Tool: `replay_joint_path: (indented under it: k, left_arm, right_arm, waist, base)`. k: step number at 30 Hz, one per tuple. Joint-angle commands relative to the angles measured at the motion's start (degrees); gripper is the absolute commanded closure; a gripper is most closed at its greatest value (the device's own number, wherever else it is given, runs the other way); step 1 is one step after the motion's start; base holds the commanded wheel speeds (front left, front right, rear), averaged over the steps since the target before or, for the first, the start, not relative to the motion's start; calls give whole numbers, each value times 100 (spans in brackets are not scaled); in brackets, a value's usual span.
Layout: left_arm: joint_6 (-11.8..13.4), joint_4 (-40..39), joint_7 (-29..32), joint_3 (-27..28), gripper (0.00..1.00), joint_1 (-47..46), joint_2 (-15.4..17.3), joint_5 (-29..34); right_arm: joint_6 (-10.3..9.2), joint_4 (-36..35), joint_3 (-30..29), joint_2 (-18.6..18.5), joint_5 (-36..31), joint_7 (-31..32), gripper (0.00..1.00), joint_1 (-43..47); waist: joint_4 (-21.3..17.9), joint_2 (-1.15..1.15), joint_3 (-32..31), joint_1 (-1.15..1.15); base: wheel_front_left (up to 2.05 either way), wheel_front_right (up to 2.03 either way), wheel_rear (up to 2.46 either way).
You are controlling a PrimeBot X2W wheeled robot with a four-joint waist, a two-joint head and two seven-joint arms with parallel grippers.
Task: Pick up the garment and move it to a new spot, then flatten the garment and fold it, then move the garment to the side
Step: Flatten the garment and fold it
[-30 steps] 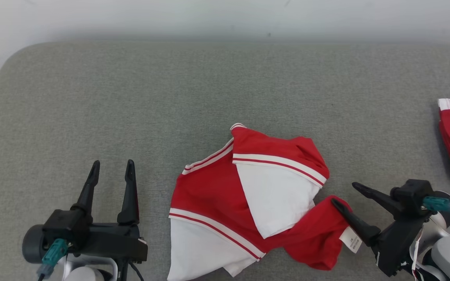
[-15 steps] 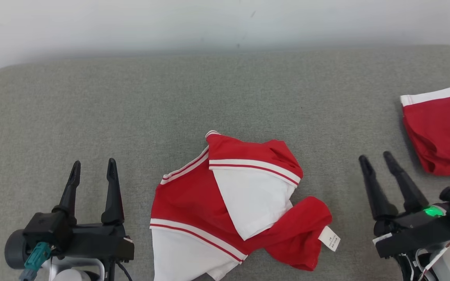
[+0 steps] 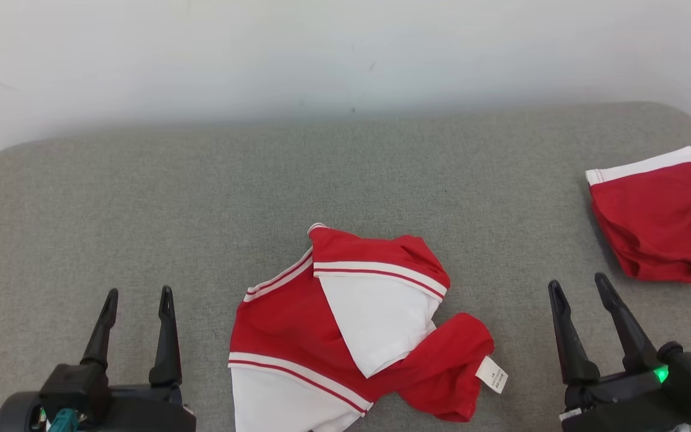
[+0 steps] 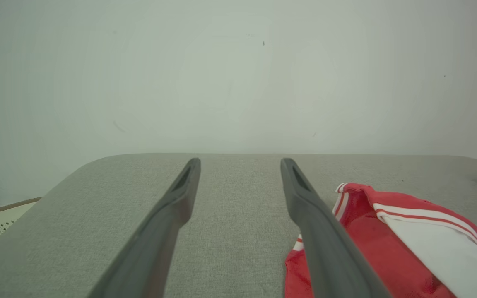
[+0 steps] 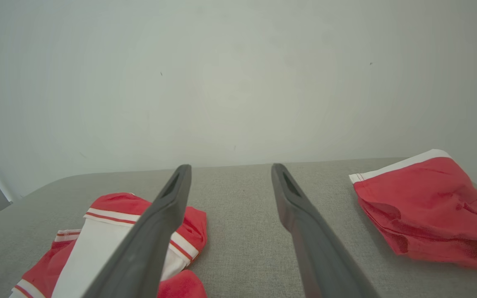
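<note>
The garment [image 3: 279, 324] lies crumpled on the surface [image 3: 141, 198] between my left fingers [image 3: 167, 342] and right fingers [image 3: 566, 330], both spread wide and empty. Pinching only the loose top flap could lift one layer and twist it. Straying right risks grabbing the other red garment [image 3: 657, 222].

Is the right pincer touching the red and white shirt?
Apart. The head view shows a strip of bare grey fabric surface between the right pincer and the red and white shirt.
</note>
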Motion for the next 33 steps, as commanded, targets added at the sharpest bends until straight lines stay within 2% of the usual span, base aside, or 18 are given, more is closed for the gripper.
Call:
replay_joint_path:
  k: [1, 8, 23, 33]
  left_arm:
    - [-20, -20, 29, -22, 0, 95, 79, 34]
    - [14, -47, 122, -137, 0, 319, 215, 137]
    - [63, -140, 100, -245, 0, 132, 171, 189]
    - [37, -112, 33, -294, 0, -107, 75, 182]
  right_arm:
    - [-5, -66, -62, 66, -77, 62, 0, 104]
    - [-5, -287, -233, 292, -276, 390, 0, 452]
    - [-5, -380, -282, 346, -169, 726, 0, 597]
    - [-5, -108, 361, 344, -22, 1432, 0, 1031]
  waist:
    - [17, 0, -91, 1]
    - [64, 0, -235, 1]
    - [165, 0, -148, 1]
    - [258, 0, 157, 1]
  base:
    - [0, 0, 0]
    - [0, 0, 0]
    - [0, 0, 0]
    - [0, 0, 0]
